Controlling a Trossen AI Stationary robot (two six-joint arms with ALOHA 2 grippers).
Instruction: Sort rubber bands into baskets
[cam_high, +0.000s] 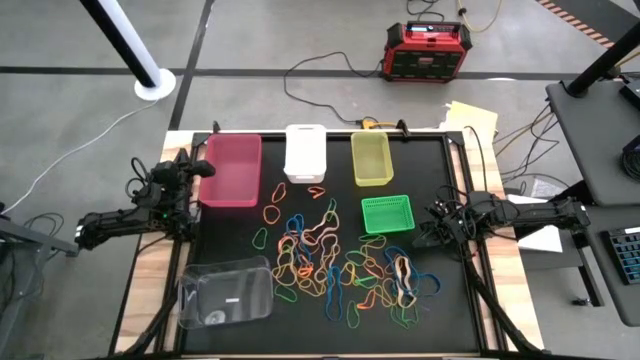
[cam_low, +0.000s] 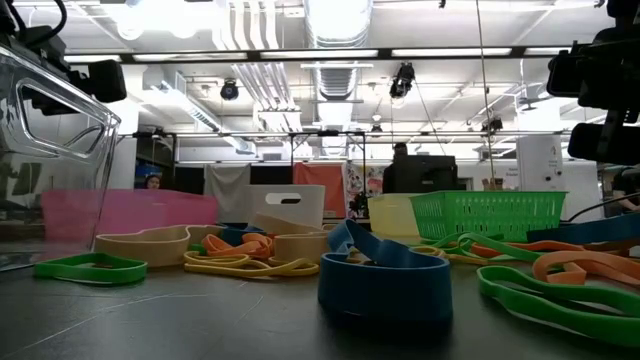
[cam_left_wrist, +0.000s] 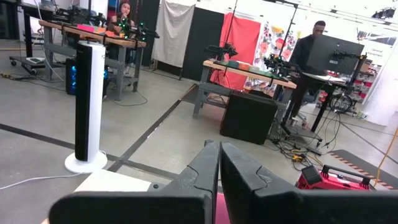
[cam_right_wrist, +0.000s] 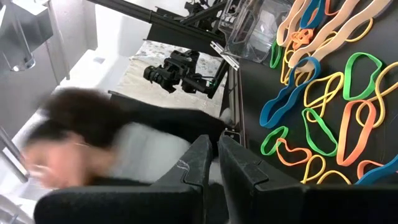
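The rubber bands (cam_high: 340, 265) are lying in a loose heap across the middle of the black table (cam_high: 455, 320), reaching toward its near edge. The magenta basket (cam_high: 231, 170), white basket (cam_high: 306, 152) and yellow-green basket (cam_high: 371, 158) are lining the far edge, the green mesh basket (cam_high: 387, 214) is sitting just in front of them, and the clear basket (cam_high: 226, 291) is occupying the near left corner. The left gripper (cam_left_wrist: 219, 163) is hovering at the left edge, fingers pressed together. The right gripper (cam_right_wrist: 217, 155) is waiting at the right edge, fingers seemingly nearly closed on nothing.
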